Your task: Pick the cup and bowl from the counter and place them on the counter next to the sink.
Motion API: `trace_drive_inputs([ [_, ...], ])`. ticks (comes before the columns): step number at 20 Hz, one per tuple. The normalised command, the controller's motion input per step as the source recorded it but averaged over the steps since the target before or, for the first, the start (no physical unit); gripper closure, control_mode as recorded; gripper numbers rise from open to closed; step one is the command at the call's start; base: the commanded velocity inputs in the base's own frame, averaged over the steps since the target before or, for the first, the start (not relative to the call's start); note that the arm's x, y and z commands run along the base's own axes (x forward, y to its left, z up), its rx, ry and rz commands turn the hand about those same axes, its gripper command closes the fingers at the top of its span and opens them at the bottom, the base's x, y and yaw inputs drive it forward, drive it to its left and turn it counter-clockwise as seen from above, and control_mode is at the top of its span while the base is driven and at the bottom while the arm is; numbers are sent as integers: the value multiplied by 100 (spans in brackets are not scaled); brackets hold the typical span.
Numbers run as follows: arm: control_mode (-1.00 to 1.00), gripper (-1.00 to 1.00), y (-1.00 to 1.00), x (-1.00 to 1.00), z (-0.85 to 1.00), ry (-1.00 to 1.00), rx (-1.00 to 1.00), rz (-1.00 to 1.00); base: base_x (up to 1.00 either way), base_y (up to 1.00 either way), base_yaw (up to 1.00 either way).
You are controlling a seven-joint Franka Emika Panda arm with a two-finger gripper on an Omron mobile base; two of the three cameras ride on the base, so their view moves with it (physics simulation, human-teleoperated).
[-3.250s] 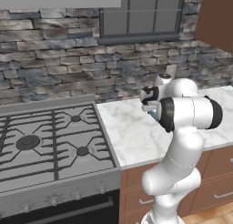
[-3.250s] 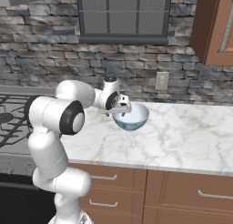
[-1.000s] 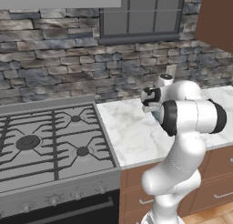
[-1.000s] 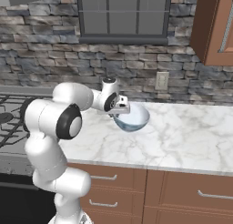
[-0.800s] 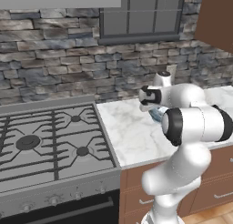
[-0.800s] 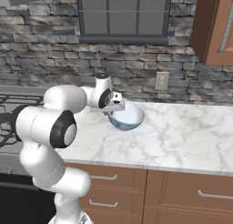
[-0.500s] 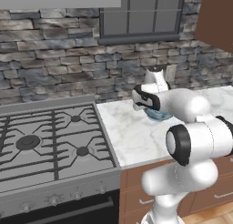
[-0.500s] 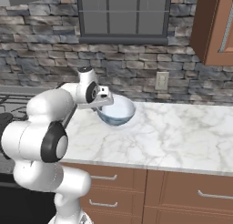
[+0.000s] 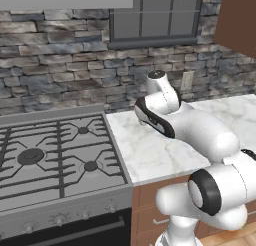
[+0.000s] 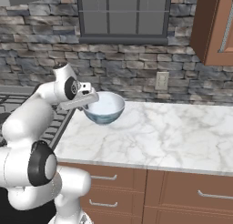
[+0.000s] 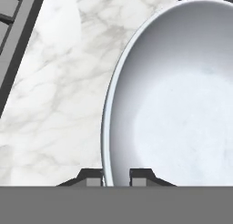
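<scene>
Kitchen: gas stovetop (image 9: 55, 155), marble counter (image 10: 182, 136), wooden cabinets (image 10: 182, 193).

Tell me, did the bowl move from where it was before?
Yes. In the right base view the bowl, pinched at its rim by the gripper, has gone left, away from the wall outlet, toward the stovetop.

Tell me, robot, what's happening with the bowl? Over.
End effector clamped on bowl rim, one fingertip each side. Bowl carried above counter, near the stove edge. Nothing in the way.

Bowl (image 10: 104, 107) above counter (image 10: 173, 132), beside stovetop (image 9: 50, 155)
</scene>
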Motion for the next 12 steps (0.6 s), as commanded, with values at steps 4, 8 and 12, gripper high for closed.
trace_drive_inputs([
  [4,-100,100,10,-80,37,0,0,1,0,0,0],
  [8,-100,100,12,-74,44,0,0,3,0,0,0],
  [12,-100,100,13,-54,34,0,0,5,0,0,0],
])
